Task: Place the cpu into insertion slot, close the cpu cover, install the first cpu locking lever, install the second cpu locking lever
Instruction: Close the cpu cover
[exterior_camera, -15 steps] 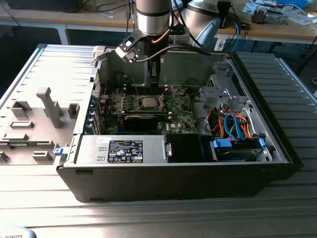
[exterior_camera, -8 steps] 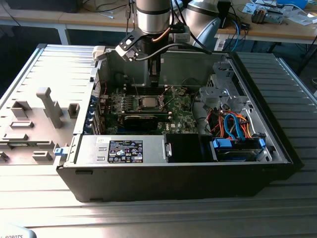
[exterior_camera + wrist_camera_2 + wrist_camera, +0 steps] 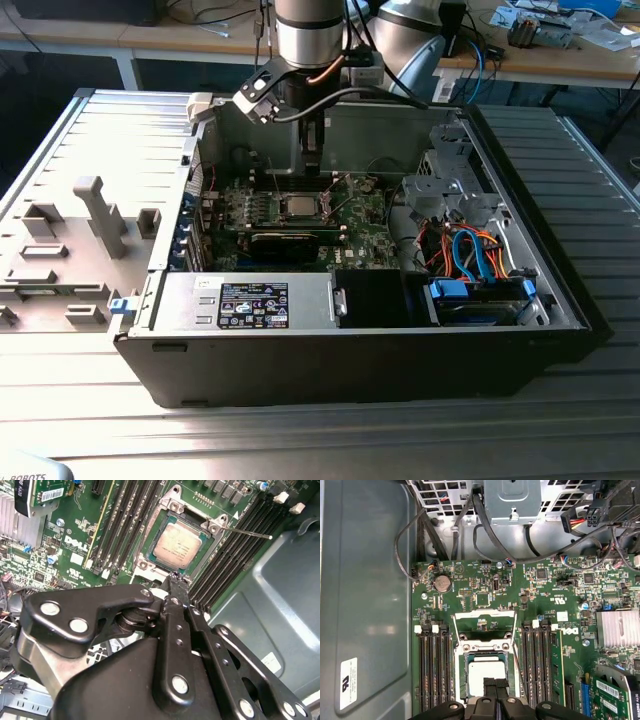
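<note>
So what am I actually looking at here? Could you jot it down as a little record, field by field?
setting: open computer case with a green circuit board inside
end effector: shut, holding nothing, close above the socket
cpu: lying in the insertion slot
cpu cover: swung up, not over the chip
locking lever: thin rod sticking out sideways, apparently not latched

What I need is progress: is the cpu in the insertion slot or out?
In: the cpu lies flat inside the insertion slot, silver top showing.
</note>
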Motion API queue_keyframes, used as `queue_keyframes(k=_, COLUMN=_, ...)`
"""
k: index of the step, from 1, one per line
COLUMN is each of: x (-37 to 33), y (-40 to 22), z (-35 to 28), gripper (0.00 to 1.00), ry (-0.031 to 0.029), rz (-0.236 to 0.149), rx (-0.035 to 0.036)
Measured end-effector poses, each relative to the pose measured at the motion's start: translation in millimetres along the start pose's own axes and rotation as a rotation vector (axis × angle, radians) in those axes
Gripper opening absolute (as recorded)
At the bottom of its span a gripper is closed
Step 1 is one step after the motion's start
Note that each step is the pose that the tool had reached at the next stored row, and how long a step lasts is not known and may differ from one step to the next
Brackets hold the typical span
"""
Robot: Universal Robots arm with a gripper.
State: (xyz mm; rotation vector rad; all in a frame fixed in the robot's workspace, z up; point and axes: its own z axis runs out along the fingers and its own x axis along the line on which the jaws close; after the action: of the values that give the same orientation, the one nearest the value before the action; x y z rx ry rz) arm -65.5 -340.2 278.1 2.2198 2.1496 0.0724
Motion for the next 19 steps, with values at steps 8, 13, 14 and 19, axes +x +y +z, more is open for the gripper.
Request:
queue_keyframes(k=8, x=0.4, y=10.9, z=0.9, gripper=0.11, ry=0.0002, rz=0.0, rx=0.0008)
queue_keyframes(k=13, x=0.7, y=19.4, z=1.4, gripper=0.11, ry=0.0001, rz=0.0, rx=0.003)
queue_keyframes(k=14, x=0.7, y=20.9, z=1.5, gripper=0.11, ry=0.0001, rz=0.0, rx=0.0034)
queue_keyframes(k=19, x=0.9, y=27.3, z=2.0, gripper=0.11, ry=0.0, rz=0.0, rx=0.0055)
